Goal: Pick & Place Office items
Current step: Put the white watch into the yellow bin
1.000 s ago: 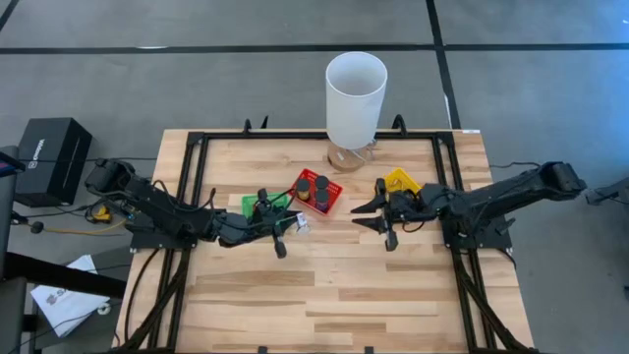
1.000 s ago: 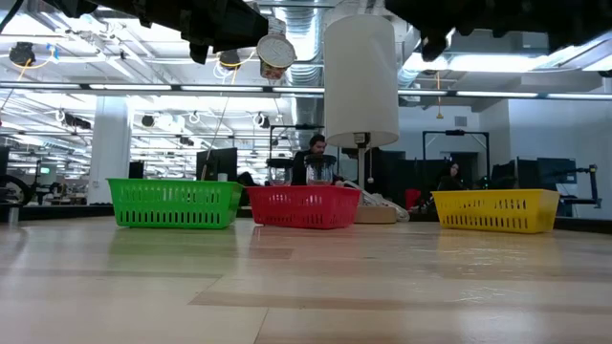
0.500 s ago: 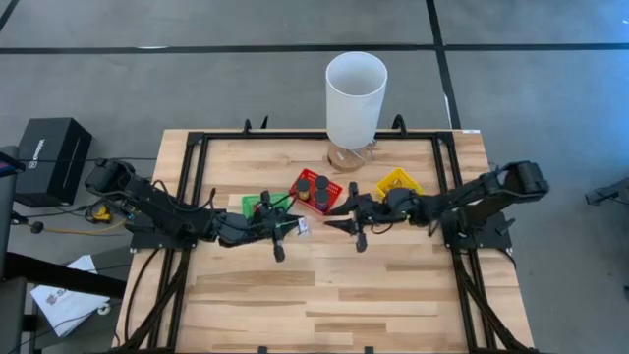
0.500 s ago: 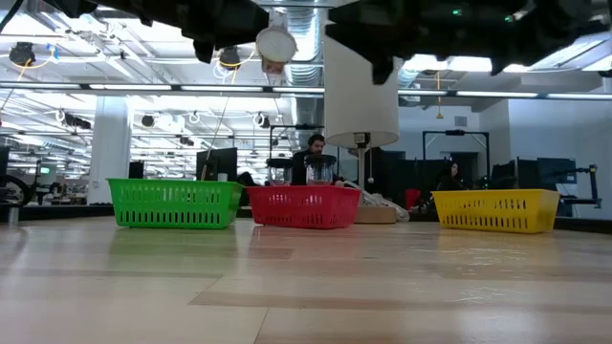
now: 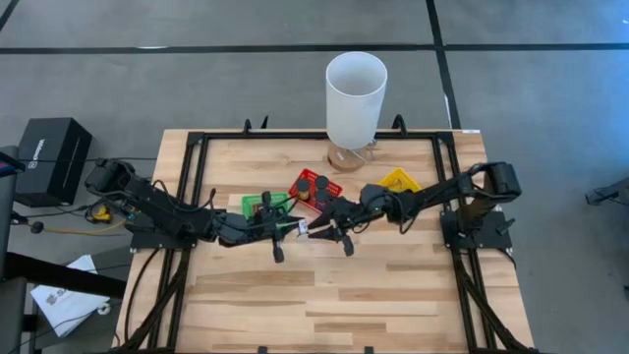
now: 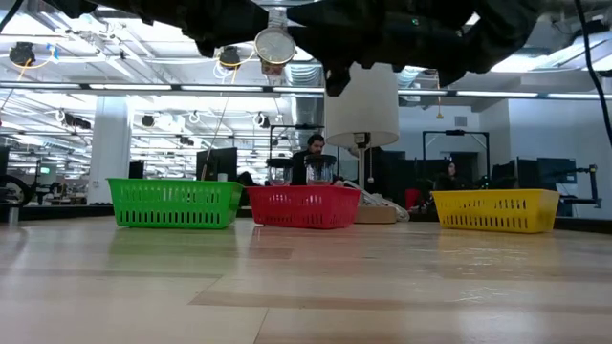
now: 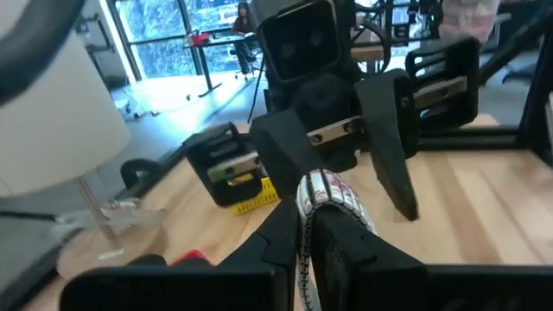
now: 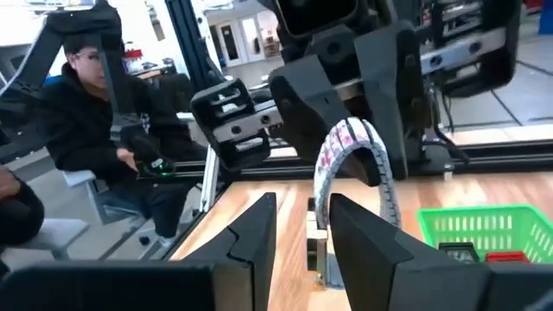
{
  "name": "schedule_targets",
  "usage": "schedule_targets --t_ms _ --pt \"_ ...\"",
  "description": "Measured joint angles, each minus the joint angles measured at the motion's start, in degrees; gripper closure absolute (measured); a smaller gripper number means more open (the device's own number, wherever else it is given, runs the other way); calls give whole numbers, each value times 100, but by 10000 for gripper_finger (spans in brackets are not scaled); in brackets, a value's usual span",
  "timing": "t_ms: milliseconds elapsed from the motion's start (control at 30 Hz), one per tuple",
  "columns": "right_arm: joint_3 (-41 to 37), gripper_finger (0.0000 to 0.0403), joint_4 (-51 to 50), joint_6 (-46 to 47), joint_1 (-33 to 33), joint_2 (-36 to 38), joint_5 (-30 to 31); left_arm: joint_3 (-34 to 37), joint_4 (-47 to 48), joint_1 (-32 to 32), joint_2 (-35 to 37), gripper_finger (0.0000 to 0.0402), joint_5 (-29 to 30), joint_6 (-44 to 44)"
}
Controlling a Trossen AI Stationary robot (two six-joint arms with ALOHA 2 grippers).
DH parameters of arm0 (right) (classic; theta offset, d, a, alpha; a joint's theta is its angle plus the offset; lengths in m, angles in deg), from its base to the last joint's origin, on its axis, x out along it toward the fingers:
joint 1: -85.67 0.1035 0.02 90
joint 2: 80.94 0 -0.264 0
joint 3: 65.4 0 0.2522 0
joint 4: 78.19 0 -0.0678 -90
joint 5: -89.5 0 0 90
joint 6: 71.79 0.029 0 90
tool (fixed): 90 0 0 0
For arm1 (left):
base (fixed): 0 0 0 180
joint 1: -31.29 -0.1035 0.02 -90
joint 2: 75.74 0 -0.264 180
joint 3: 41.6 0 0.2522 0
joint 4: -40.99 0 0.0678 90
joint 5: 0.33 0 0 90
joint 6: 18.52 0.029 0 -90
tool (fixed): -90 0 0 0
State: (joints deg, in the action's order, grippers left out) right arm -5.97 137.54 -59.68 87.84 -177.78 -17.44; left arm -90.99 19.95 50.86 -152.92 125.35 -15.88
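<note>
High view — pale ring [image 5: 304,226] between left gripper [image 5: 292,227] and right gripper [image 5: 324,229] tips

Two dark, nearly black robot arms, each built of chunky jointed segments linked by rounded housings. The left arm [image 5: 162,208] has a thick rounded base joint at its outer end and thin dark cables looping along its forearm. The right arm [image 5: 452,192] has a blocky shoulder housing. Each ends in a claw of two flat, tapering black fingers. Seen close in the wrist views, the left claw [image 8: 324,142] and the right claw [image 7: 350,160] carry boxy black bodies with silvery metal rails, small screws across the front, and wedge-shaped matte fingers [image 7: 389,138].
</note>
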Motion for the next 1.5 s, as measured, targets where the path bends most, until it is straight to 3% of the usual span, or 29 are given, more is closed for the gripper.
schedule_targets --t_ms 167,733,1367,1500 --pt "154 301 -121 2 -5 -96 -116 0 9 0 0 389 0 555" --pt "293 304 -124 -4 -4 -102 -104 4 16 -159 -57 384 -6 570" --pt "293 392 -477 -201 -164 -102 -104 4 -4 -166 -57 379 15 252" --pt "293 394 -537 -203 -192 -102 -102 4 2 -166 -57 379 11 246"
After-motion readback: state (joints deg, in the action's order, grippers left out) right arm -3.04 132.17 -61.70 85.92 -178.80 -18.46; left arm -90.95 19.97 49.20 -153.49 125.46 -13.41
